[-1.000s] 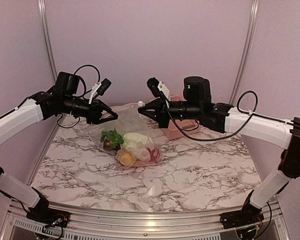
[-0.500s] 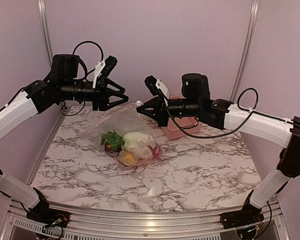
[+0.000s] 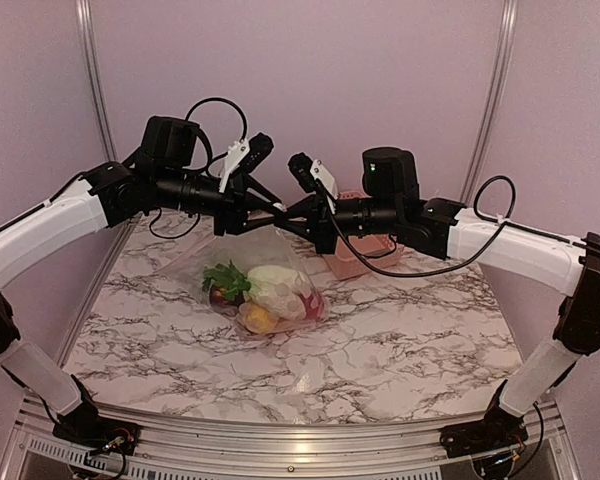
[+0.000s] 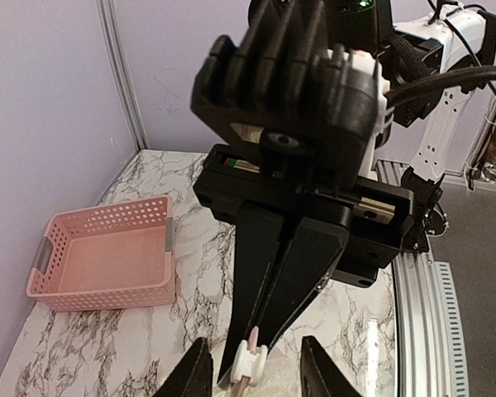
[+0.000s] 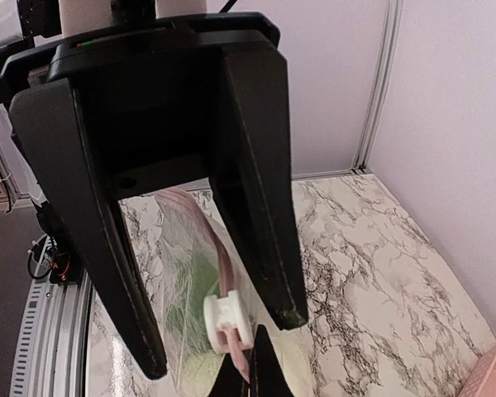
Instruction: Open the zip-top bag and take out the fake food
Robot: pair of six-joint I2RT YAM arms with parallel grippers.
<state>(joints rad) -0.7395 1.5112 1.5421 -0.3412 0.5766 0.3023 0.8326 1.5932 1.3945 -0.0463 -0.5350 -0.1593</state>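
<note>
Since a second ago the left gripper (image 5: pixel 221 341) has swung up from 9 o'clock of the bag and across to the right gripper (image 4: pixel 246 368), which has barely shifted. The two now stand tip to tip above the middle of the table (image 3: pixel 410 340). The zip-top bag (image 3: pixel 230 258), still spread toward 9 o'clock, still rises in a peak to that meeting point.

The fake food (image 3: pixel 268 296) lies heaped in the bag's bottom on the marble: yellow at 6 o'clock of the heap, red at 3, green leaves at 9, a pale lump on top. Above it the crinkled clear film climbs to the pink zip strip (image 5: pixel 221 273) and its white slider (image 5: pixel 225 319). The right gripper's jaws are pinched together on the strip just beside the slider. The left gripper's jaws stand well apart, one on each side of the slider, gripping nothing.

Bare marble runs from the heap to the near rail (image 3: pixel 280 440) at 6 o'clock and out toward 3 and 4. At 1 o'clock of the bag the pink basket (image 3: pixel 355 260) sits under the right arm. Beyond it the back wall (image 3: pixel 300 80) closes off 12 o'clock, and a post (image 3: pixel 93 90) stands at 10.
</note>
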